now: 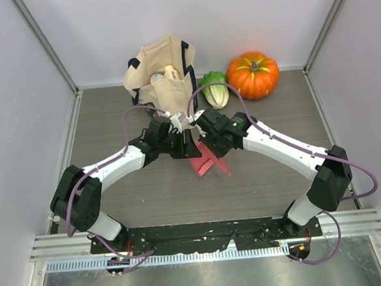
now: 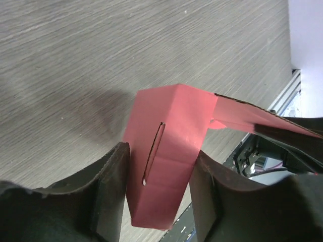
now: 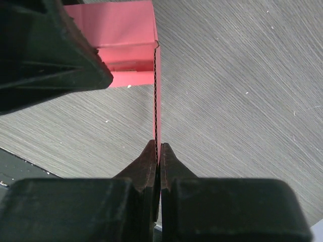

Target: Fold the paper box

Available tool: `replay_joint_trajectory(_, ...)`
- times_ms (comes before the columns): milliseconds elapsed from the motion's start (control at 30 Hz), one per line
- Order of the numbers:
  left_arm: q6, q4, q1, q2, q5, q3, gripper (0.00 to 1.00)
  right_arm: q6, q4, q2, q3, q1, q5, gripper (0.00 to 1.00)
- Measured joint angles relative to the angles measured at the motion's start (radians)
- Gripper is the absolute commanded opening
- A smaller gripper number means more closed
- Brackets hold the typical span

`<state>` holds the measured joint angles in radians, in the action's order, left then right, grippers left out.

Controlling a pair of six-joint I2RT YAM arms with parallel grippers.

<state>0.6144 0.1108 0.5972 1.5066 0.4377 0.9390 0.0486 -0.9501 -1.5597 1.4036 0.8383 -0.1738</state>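
The pink paper box (image 1: 211, 162) is partly folded and held up between the two arms at the table's middle. In the left wrist view a folded slotted section of the paper box (image 2: 171, 121) stands between the fingers of my left gripper (image 2: 160, 194), and both pads are closing on its sides. My right gripper (image 3: 158, 151) is shut on the thin corrugated edge of a flap of the paper box (image 3: 121, 30). From above, the left gripper (image 1: 184, 145) and right gripper (image 1: 205, 142) nearly meet over the card. One dark finger (image 3: 50, 50) of the left gripper hides part of the box.
A cream tote bag (image 1: 163, 76) with items inside stands at the back. To its right lie a green and white vegetable (image 1: 214, 89) and an orange pumpkin (image 1: 253, 74). White walls enclose the grey table (image 1: 110, 122) on three sides.
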Motion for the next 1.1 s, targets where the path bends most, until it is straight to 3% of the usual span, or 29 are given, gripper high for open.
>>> replay_joint_trajectory(33, 0.004, -0.002, 0.0, 0.015, -0.003, 0.0, 0.44, -0.001, -0.001, 0.0, 0.003, 0.0, 0.0, 0.18)
replay_joint_trajectory(100, 0.007, -0.008, 0.001, 0.03, -0.011, -0.003, 0.4, 0.009, 0.003, -0.001, 0.005, 0.0, -0.01, 0.47)
replay_joint_trajectory(133, 0.01, -0.011, 0.004, 0.029, -0.026, -0.01, 0.38, 0.021, 0.004, -0.001, 0.006, 0.0, -0.028, 0.55)
replay_joint_trajectory(267, 0.059, -0.074, 0.003, 0.024, -0.092, -0.083, 0.35, 0.158, 0.035, 0.011, -0.019, -0.003, -0.164, 0.67)
replay_joint_trajectory(300, 0.081, -0.118, 0.003, 0.017, -0.112, -0.127, 0.35, 0.193, 0.044, 0.024, -0.04, -0.005, -0.194, 0.79)
replay_joint_trajectory(467, 0.229, -0.287, 0.003, -0.051, -0.219, -0.379, 0.41, 0.389, 0.102, 0.254, -0.283, -0.041, -0.255, 0.8)
replay_joint_trajectory(500, 0.25, -0.315, 0.005, -0.062, -0.235, -0.417, 0.53, 0.412, 0.11, 0.31, -0.323, -0.054, -0.246, 0.81)
replay_joint_trajectory(600, 0.309, -0.399, 0.015, -0.113, -0.279, -0.499, 0.74, 0.491, 0.185, 0.505, -0.463, -0.095, -0.179, 0.81)
replay_joint_trajectory(700, 0.326, -0.411, 0.053, -0.174, -0.34, -0.52, 0.81, 0.584, 0.296, 0.599, -0.605, -0.091, -0.076, 0.76)
replay_joint_trajectory(767, 0.323, -0.375, 0.092, -0.222, -0.382, -0.522, 0.77, 0.645, 0.382, 0.618, -0.694, -0.077, -0.021, 0.7)
replay_joint_trajectory(867, 0.304, -0.263, 0.163, -0.338, -0.479, -0.52, 0.61, 0.741, 0.517, 0.589, -0.808, -0.016, -0.004, 0.63)
replay_joint_trajectory(933, 0.286, -0.188, 0.182, -0.389, -0.535, -0.508, 0.57, 0.78, 0.567, 0.563, -0.832, 0.014, -0.012, 0.63)
replay_joint_trajectory(1033, 0.243, -0.095, 0.181, -0.387, -0.605, -0.457, 0.52, 0.827, 0.665, 0.486, -0.831, 0.041, -0.034, 0.59)
replay_joint_trajectory(1100, 0.222, -0.068, 0.18, -0.344, -0.63, -0.421, 0.48, 0.849, 0.705, 0.422, -0.824, 0.058, -0.07, 0.5)
